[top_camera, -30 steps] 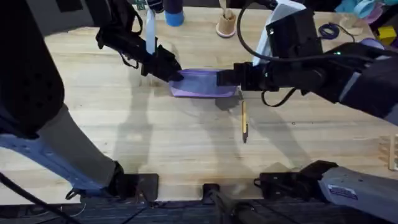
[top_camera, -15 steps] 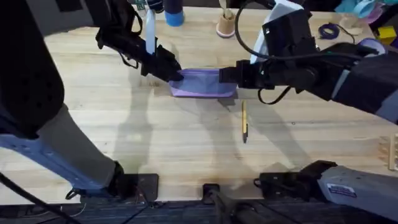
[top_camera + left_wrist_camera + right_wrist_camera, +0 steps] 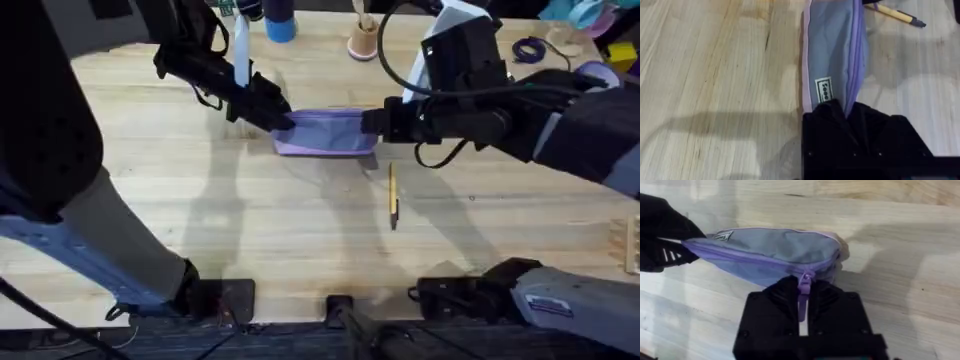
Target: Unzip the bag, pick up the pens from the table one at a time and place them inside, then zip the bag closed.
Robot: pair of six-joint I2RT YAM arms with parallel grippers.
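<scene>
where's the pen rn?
Overhead view: the pen lies loose on the table, right of centre, just in front of the bag.

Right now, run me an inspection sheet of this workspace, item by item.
Surface: wooden table, light planks.
Job's things: purple bag held up between the grippers, zipper looking closed; one yellow pen on the table beside it.
Clutter: blue bottle, wooden spool, purple cord along the far edge.
Grippers: left pincer clamps the bag's end; right pincer pinches the zipper pull.
Cables: black cable on the right arm.
Surroundings: colourful items at the far right corner, wooden rack at the right edge.
</scene>
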